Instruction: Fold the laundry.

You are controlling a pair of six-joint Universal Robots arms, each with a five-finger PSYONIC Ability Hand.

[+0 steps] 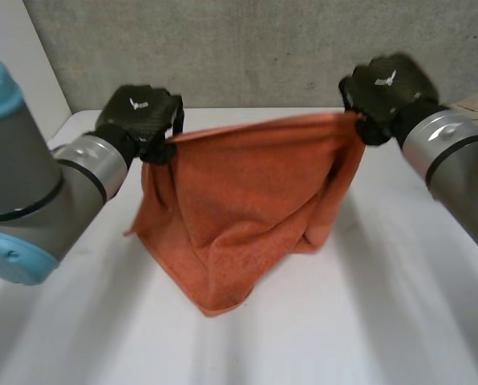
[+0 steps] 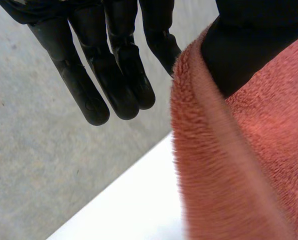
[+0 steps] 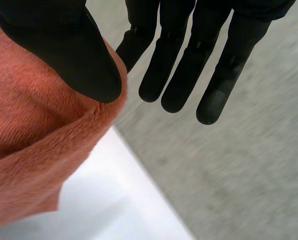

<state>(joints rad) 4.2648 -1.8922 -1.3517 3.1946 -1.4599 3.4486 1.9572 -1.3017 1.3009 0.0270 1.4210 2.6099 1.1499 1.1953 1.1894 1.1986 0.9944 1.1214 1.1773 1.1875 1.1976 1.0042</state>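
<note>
Above the white table [image 1: 399, 321] in the head view, an orange towel [image 1: 247, 200] hangs between the left hand [image 1: 139, 112] and the right hand [image 1: 383, 84], each at a top corner, with its lower folds on the table. In the left wrist view the thumb pinches the towel's edge against a finger, the other fingers straight. In the right wrist view that hand pinches its corner the same way.

Not much to read here tbh. The only marking is a small white emblem [image 1: 139, 103] on the back of the left robot hand [image 1: 149, 116], and the same one sits on the back of the right robot hand [image 1: 395, 90] in the head view. It looks like a little winged shape, with no lettering I can make out. No words or numbers are legible anywhere else, orange towel [image 1: 239, 216] included.
</note>
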